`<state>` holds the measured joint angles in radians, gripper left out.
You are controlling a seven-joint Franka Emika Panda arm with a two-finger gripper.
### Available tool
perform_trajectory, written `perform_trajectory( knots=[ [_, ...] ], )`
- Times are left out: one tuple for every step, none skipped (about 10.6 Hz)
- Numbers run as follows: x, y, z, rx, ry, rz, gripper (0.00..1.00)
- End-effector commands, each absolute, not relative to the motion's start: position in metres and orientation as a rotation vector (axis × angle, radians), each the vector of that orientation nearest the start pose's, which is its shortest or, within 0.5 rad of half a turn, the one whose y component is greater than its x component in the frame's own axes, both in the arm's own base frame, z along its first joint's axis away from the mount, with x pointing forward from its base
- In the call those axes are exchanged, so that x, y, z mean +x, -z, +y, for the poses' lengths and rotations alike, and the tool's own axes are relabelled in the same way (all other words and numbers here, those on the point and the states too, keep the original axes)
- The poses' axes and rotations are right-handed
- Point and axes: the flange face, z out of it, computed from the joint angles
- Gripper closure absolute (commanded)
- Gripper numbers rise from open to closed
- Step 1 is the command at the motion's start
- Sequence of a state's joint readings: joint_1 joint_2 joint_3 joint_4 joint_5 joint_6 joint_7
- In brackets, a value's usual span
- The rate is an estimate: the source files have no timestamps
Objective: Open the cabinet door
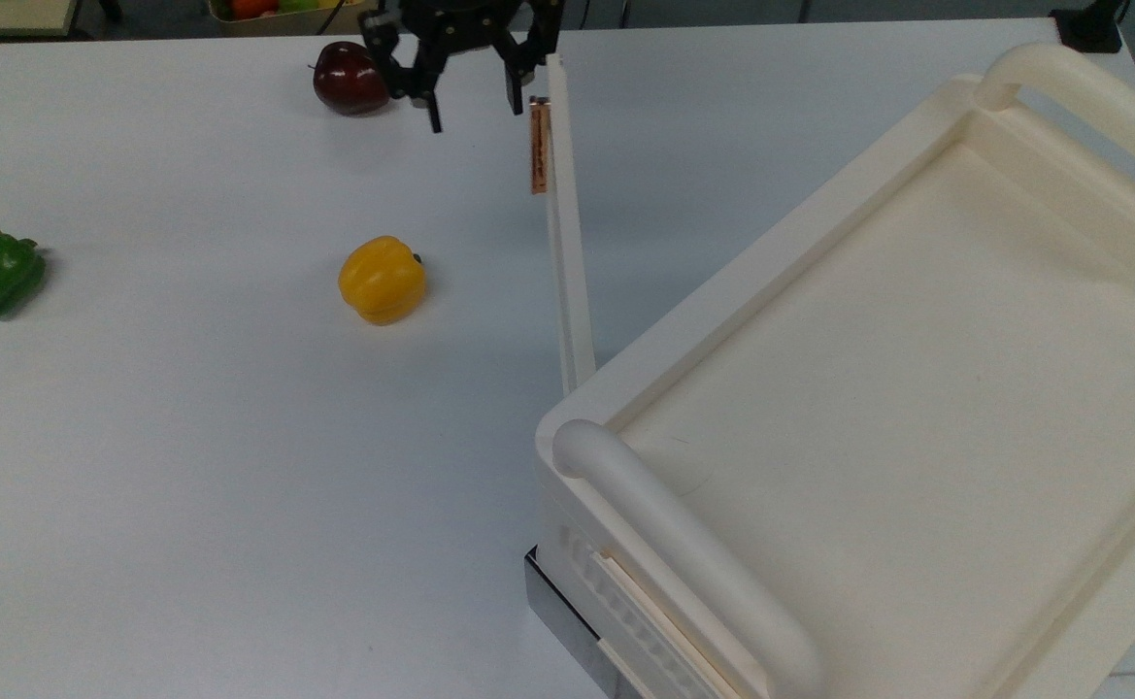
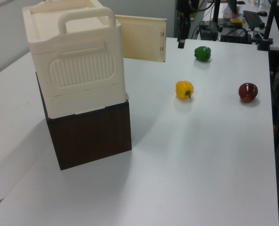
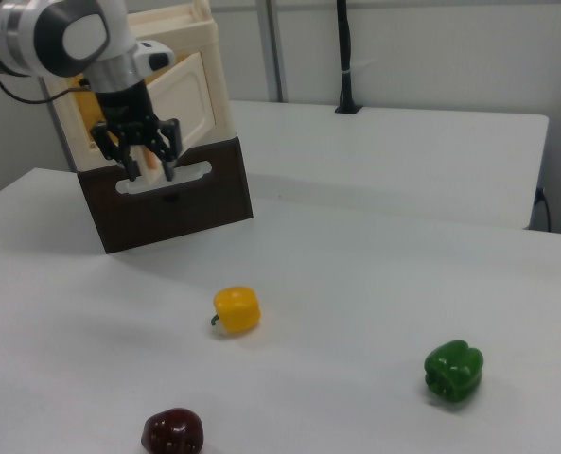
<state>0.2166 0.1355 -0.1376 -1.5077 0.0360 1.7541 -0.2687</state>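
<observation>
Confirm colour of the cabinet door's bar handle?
Copper-orange; the handle on the cabinet door shows best in the top view.

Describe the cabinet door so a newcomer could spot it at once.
Find the big cream cabinet. The cabinet door is the thin flat panel swung out from its side over the table. Unlike the thick rounded top handles, it carries a slim copper-orange bar handle.
</observation>
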Motion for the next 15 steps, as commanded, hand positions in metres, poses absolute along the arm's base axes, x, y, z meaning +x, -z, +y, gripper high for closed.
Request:
perform_trajectory(
  knots=[
    [0.596, -0.591, 0.011, -3.174, 0.066, -0.157, 0.0],
    [0.587, -0.598, -0.003, -3.177, 0.03, -0.041, 0.0],
    [0.579, -0.603, -0.008, -3.177, -0.006, 0.015, 0.0],
    [0.576, -0.603, -0.008, -3.175, -0.042, 0.045, 0.0],
    [0.575, -0.6, -0.007, -3.176, -0.057, 0.077, 0.0],
    [0.576, -0.6, -0.01, -3.176, -0.054, 0.084, 0.0],
    [0.575, -0.601, -0.017, -3.176, -0.06, 0.079, 0.0],
    [0.575, -0.6, -0.016, -3.176, -0.065, 0.079, 0.0],
    [0.574, -0.598, -0.016, -3.176, -0.077, 0.08, 0.0],
    [0.573, -0.597, -0.016, -3.175, -0.099, 0.08, 0.0],
    [0.573, -0.597, -0.016, -3.173, -0.101, 0.09, 0.0],
    [0.573, -0.597, -0.016, -3.173, -0.101, 0.092, 0.0],
    [0.573, -0.597, -0.016, -3.173, -0.101, 0.092, 0.0],
    [0.573, -0.597, -0.016, -3.173, -0.101, 0.09, 0.0],
    [0.573, -0.597, -0.016, -3.173, -0.101, 0.09, 0.0]
  ],
)
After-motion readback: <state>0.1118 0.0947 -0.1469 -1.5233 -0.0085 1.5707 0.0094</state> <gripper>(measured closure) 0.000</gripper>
